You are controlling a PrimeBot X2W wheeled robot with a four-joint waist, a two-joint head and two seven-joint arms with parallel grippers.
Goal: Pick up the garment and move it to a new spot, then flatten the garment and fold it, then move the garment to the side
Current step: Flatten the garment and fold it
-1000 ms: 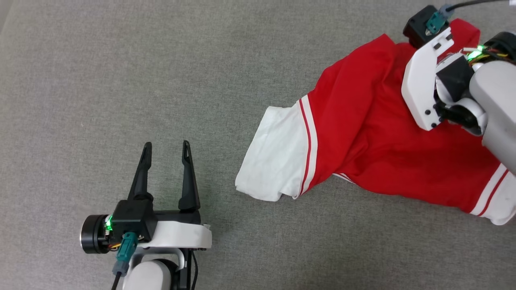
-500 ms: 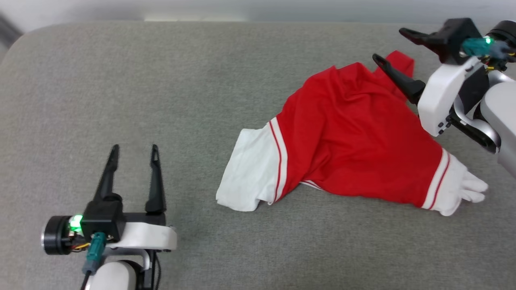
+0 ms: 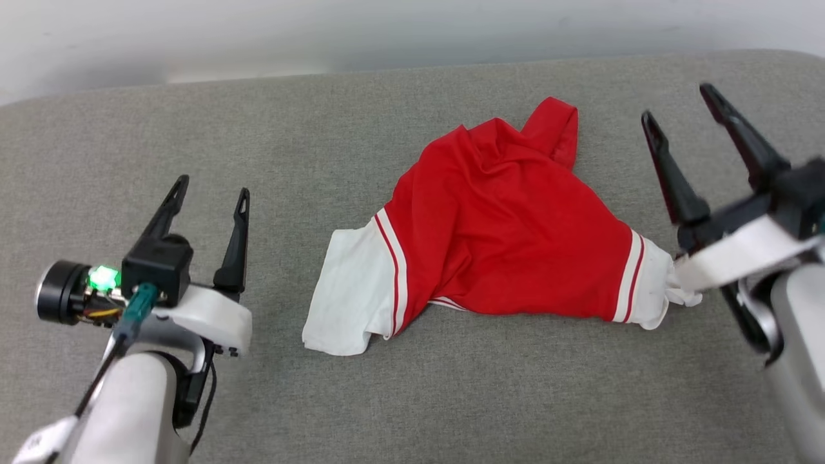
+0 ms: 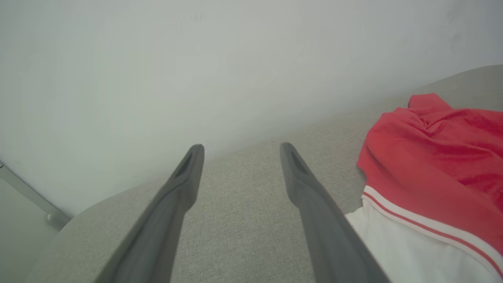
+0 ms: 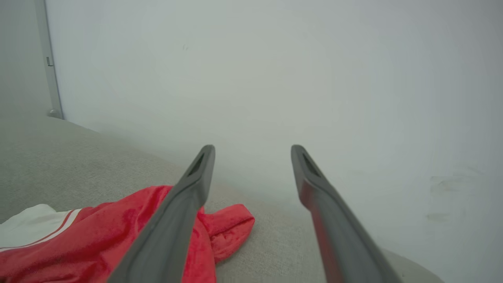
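Both grippers have their fingers spread wide with nothing between them. The left gripper (image 3: 214, 187) sits at the lower left of the head view, over bare grey cushion (image 3: 387, 399) and well apart from the garment (image 3: 503, 225). The right gripper (image 3: 677, 102) is up at the right edge, just beside the shirt.

The garment lies in a crumpled, roughly triangular heap in the middle of the frame, a bit right of centre. Its long axis runs left to right across the picture. One white sleeve (image 3: 348, 290) is at the lower left end and the other sleeve (image 3: 654, 290) at the right end, each with red-and-white striping where it meets the red. A folded red flap (image 3: 554, 125) pokes toward the top of the frame, toward the pale wall (image 3: 258, 32).

Nothing else sits on the cushion around it. The right sleeve's tip runs in behind the right gripper's white mount, so it's hard to say if they're touching. That gripper is blurry and its arm is cut off by the frame edge. In the left wrist view the shirt runs off the right edge, and a grey strip (image 4: 23, 184) shows low on the wall.
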